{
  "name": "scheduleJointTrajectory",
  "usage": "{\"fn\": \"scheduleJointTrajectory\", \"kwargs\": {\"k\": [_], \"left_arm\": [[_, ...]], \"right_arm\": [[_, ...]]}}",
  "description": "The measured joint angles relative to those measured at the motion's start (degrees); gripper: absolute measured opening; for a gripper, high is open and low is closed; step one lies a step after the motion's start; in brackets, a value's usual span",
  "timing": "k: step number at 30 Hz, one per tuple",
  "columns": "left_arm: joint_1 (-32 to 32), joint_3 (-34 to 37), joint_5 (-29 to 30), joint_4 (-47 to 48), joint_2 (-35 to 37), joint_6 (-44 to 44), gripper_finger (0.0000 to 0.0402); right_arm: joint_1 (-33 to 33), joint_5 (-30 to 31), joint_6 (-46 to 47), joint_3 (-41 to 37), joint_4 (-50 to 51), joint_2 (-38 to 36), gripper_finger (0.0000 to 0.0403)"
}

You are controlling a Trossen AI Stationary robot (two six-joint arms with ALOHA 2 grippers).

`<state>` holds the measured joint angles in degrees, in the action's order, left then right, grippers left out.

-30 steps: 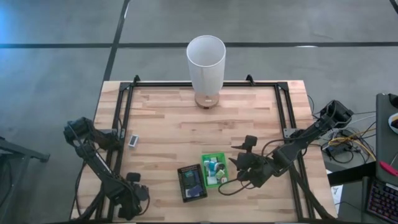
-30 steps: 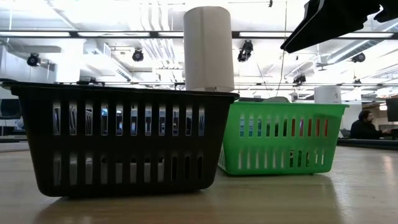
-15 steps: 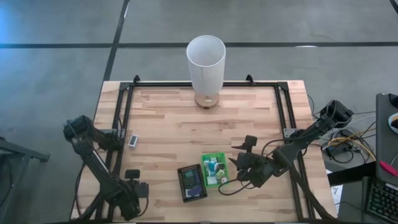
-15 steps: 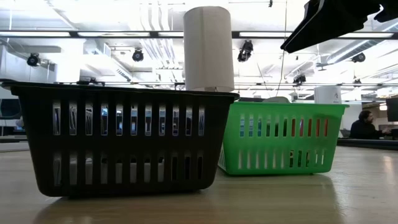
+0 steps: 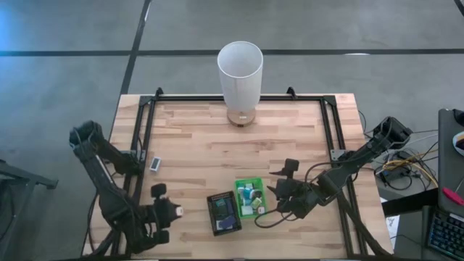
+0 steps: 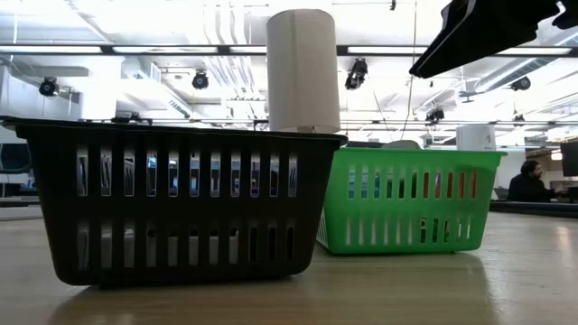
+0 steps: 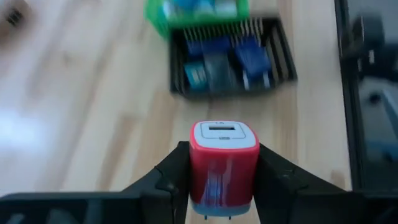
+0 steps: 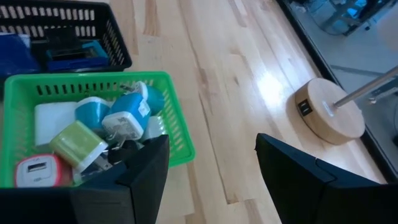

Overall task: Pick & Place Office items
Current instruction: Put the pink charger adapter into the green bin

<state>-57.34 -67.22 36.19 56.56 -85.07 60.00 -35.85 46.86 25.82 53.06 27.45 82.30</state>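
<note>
Left wrist view only: the left hand [image 7: 222, 171] is clenched on a small red-and-white plug block [image 7: 222, 163], with the black slotted plastic basket [image 7: 283, 53] ahead of it. The right hand [image 8: 211, 165], fingers parted and empty, hovers beside the green slotted plastic basket [image 8: 180, 134]. Since the earlier frame, the left hand has moved toward the black basket above the wooden bench [image 5: 290, 138].

Grey floor [image 5: 65, 87] surrounds the wooden table [image 5: 196, 145]; ceiling strip lights [image 6: 172, 50] glow.
</note>
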Motion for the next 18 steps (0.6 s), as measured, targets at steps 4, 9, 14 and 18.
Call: {"fn": "scheduleJointTrajectory", "kwargs": {"k": [4,9,14,18], "left_arm": [[1.7,0.0,7.4,-2.9,1.3,-2.5,0.0130],[5.3,0.0,6.5,-7.9,2.2,-6.4,0.0130],[10.2,0.0,-3.7,-12.9,2.2,-10.7,0.0130],[14.0,0.0,-8.1,-16.3,2.2,-14.7,0.0130]], "right_arm": [[0.0,-0.4,-1.1,0.0,-0.3,0.0,0.0233],[0.0,-0.4,-9.7,0.0,-5.5,0.0,0.0233],[0.0,-3.2,-26.6,0.0,-18.1,0.0,0.0233],[0.0,-9.0,-38.9,0.1,-27.9,0.0,0.0233]]}}
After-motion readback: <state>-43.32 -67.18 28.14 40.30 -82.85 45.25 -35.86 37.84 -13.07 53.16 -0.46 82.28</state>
